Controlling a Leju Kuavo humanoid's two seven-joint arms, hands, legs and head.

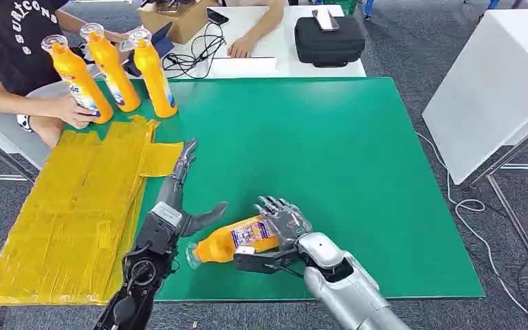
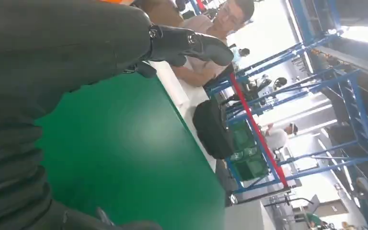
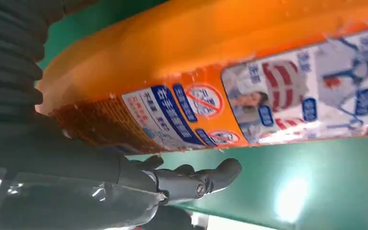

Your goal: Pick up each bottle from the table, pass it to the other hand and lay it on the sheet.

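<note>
The orange bottle [image 1: 237, 239] lies on its side in my right robot hand [image 1: 283, 221], fingers extended over its glossy labelled body near the base, thumb underneath; its clear cap end points toward my left robot hand [image 1: 179, 199]. That left robot hand is empty, fingers stretched forward and thumb spread, just beside the cap, not yet touching it. Beyond my left robot hand lies the yellow sheet [image 1: 69, 213], crinkled and taped, on the green bench [image 1: 357, 151].

I judge the handover is the risky part. The bottle is smooth, tapering plastic with a slick film label, so if my right robot hand lets go before the left has wrapped the neck, it could slip and roll on the bench. Further ahead of my left robot hand, three more bottles [image 1: 113, 69] stand upright, one steadied by a person's hand [image 1: 75, 110].
</note>
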